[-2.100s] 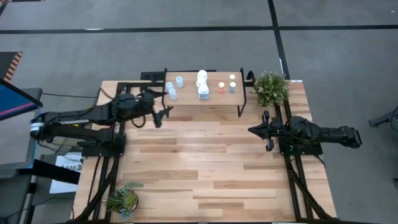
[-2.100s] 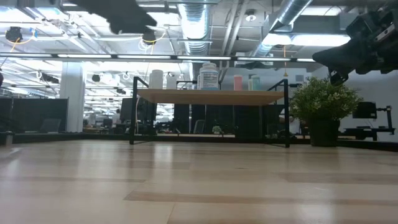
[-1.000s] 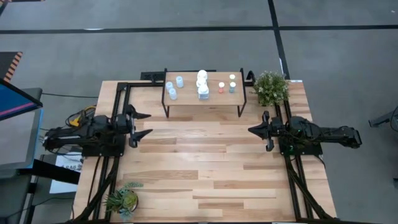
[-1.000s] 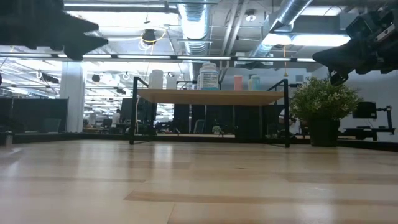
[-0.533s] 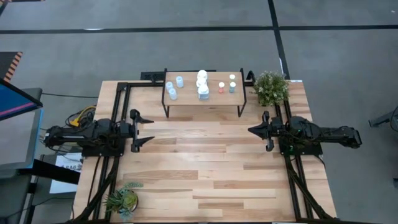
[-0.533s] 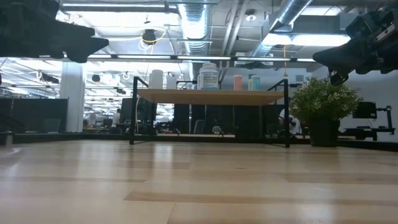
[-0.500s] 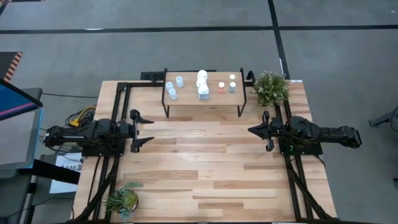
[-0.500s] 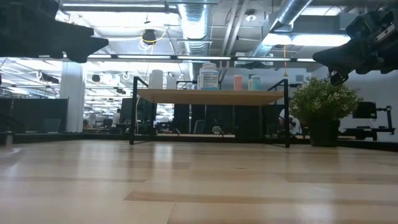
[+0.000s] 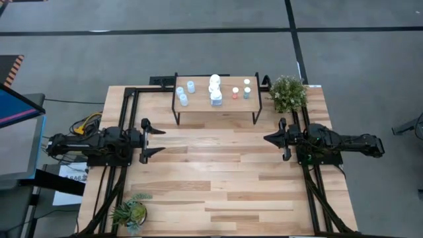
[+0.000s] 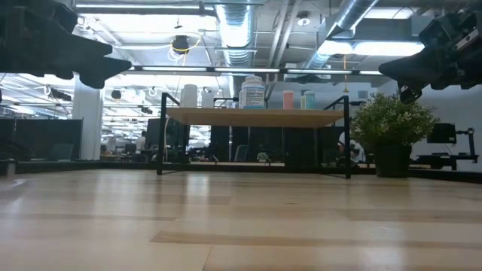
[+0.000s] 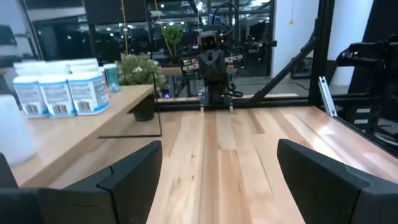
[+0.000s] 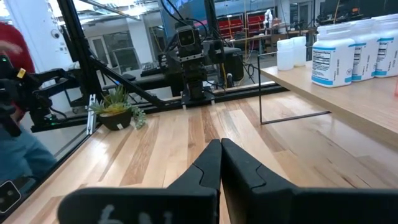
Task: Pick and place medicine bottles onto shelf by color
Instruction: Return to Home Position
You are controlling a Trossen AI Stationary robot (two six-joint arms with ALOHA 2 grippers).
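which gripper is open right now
The left gripper: its fingers are spread wide apart with nothing between them. The right gripper has its fingers pressed together.

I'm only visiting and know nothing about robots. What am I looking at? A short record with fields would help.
Setting: wooden table with a dark robot arm on each side
Shelf: low shelf at the far edge
White bottles: white bottles in a row at mid-shelf
Blue caps: light-blue-capped bottles on the left part
Right part: red bottle, teal bottle, pale-capped bottle
Left gripper: left gripper open, empty
Right gripper: right gripper shut, empty
Plants: bushy plant beside the shelf, small plant at the near-left corner
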